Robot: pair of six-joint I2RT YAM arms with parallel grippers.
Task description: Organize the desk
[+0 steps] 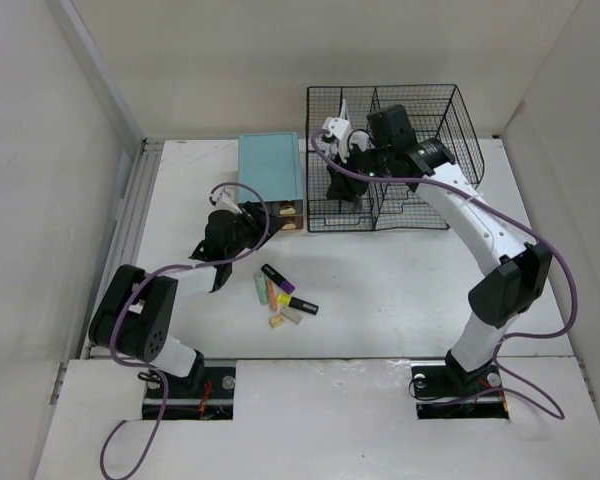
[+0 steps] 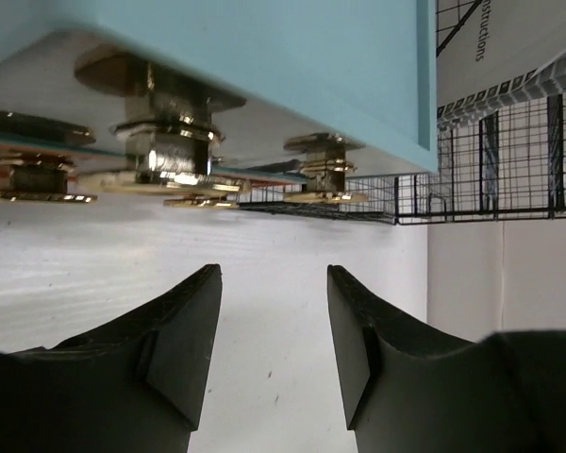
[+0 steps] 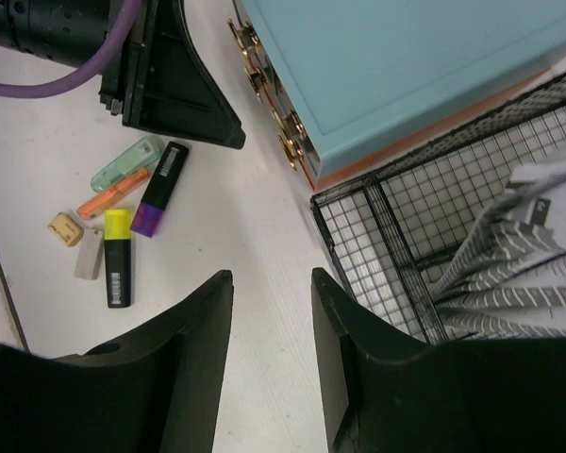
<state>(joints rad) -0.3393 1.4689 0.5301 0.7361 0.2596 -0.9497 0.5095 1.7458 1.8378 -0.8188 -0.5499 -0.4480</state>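
Your left gripper [image 2: 274,283] stands released, jaws apart on nothing, just before the gold knobs [image 2: 165,142] of the teal drawer box [image 1: 270,168]. A careless advance could shove the box. Pens [image 1: 285,297] lie loose on the desk [image 1: 400,270] near that gripper. Your right gripper [image 3: 272,283] hangs released and empty over the wire rack's [image 1: 460,130] left side, and descending could snag the mesh. The desk lies beneath both grippers.

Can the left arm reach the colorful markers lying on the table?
Probably yes. The left pincer is open and empty by the teal drawer box, and the markers lie close by on the desk, nothing between.
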